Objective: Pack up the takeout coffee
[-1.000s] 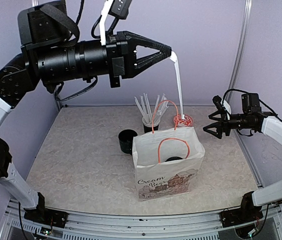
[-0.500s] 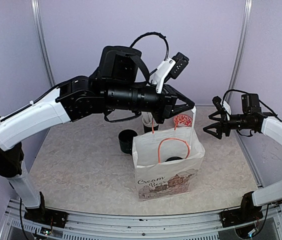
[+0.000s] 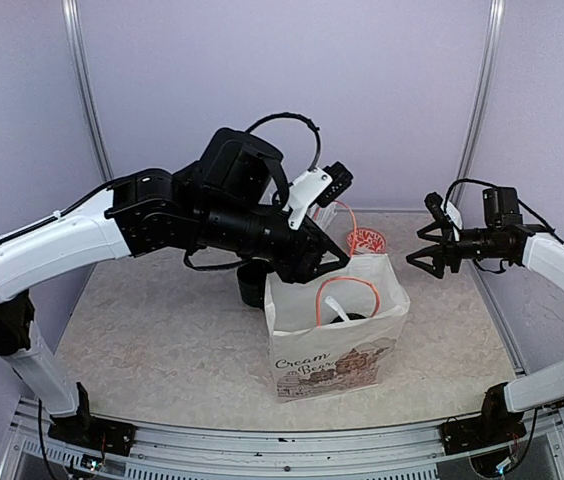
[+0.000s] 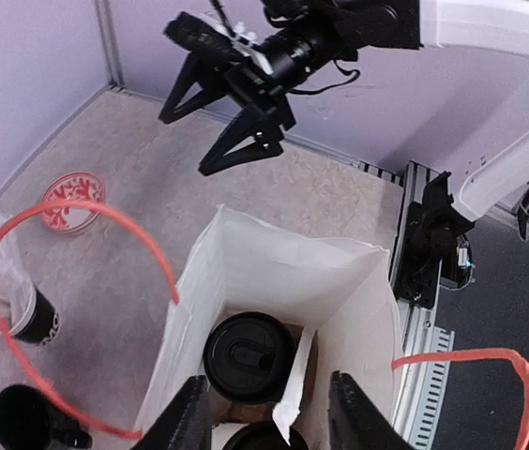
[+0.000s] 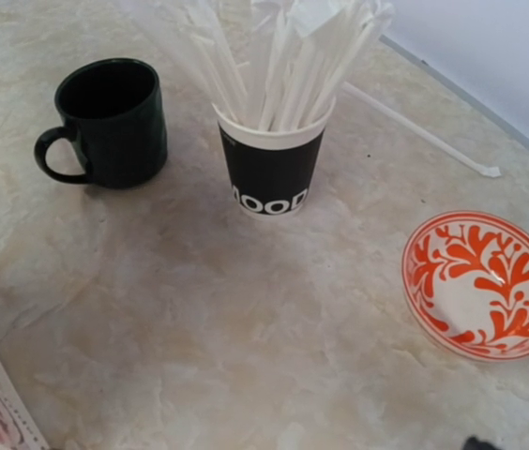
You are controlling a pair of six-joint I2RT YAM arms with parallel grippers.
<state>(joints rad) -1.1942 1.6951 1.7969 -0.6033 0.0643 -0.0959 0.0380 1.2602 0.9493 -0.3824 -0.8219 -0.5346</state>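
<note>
The left claw [image 4: 269,417] hangs half open and empty just above the mouth of the paper bag [image 3: 334,345]. Inside the bag a coffee cup [image 4: 249,356] stands upright with its black lid on, and a second lid [image 4: 266,439] shows just nearer. To the right, the right claw [image 3: 424,256] is spread open and empty above the table [image 3: 162,330]. Behind the bag sit the straw cup [image 5: 272,169], black mug [image 5: 110,122] and plate [image 5: 482,284].
</note>
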